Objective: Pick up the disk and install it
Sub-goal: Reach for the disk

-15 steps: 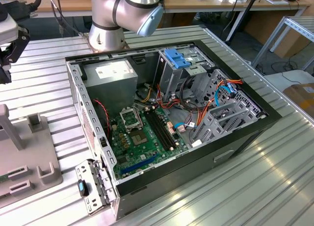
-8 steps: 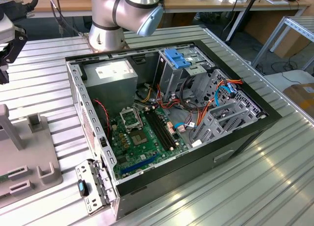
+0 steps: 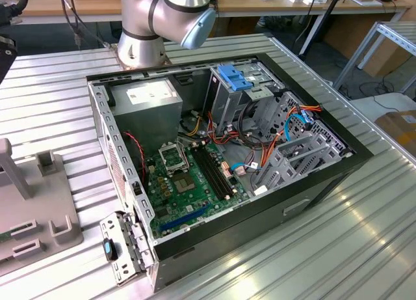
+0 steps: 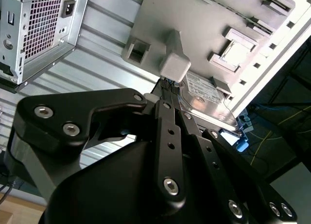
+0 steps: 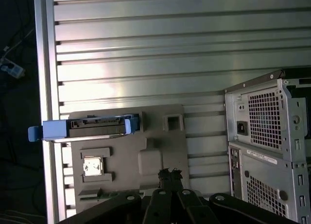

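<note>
The gripper (image 5: 168, 173), its fingers pressed together on nothing, hangs over the grey fixture plate (image 5: 155, 134). The disk (image 5: 95, 128) stands on edge at that plate's far side, apart from the gripper. The open computer case (image 3: 260, 150) lies on the ribbed table (image 3: 364, 248), to the exterior view's right of the plate.

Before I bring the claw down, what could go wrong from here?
1. The disk lies at the grey fixture's edge, its blue tab past the table rim; a nudge might tip it off.
2. The claw sits close to a raised block, which it could strike.
3. Loose cables beside the drive bays may snag the disk.
</note>
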### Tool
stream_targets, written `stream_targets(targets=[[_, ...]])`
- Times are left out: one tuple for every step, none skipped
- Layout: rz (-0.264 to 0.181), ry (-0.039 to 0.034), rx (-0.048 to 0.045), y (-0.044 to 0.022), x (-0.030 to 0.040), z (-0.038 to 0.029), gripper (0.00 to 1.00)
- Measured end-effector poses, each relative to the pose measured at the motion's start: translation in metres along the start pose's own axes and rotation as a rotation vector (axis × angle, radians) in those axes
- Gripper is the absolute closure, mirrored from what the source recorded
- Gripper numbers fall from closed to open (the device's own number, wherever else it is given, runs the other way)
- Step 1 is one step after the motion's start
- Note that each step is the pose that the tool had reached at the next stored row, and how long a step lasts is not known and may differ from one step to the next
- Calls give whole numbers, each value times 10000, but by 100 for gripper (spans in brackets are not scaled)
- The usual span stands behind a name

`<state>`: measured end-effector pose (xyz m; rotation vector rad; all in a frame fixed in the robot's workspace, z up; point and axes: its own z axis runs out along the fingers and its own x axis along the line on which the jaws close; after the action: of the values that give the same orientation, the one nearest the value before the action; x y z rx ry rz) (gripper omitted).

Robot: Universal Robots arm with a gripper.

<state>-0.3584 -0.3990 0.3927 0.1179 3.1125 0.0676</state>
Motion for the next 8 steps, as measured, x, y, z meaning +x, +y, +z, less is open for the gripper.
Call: stream_targets(targets=[[0,0,0,0,6,0,89],[0,0,0,-1,17,-1,89],[0,1,0,-2,25,-1,89],[0,0,0,-3,35,-1,89],[0,0,0,-3,41,-1,89],[0,0,0,-3,46,-1,89],[0,1,0,-4,52,-2,89],[0,0,0,-4,60,-2,89]])
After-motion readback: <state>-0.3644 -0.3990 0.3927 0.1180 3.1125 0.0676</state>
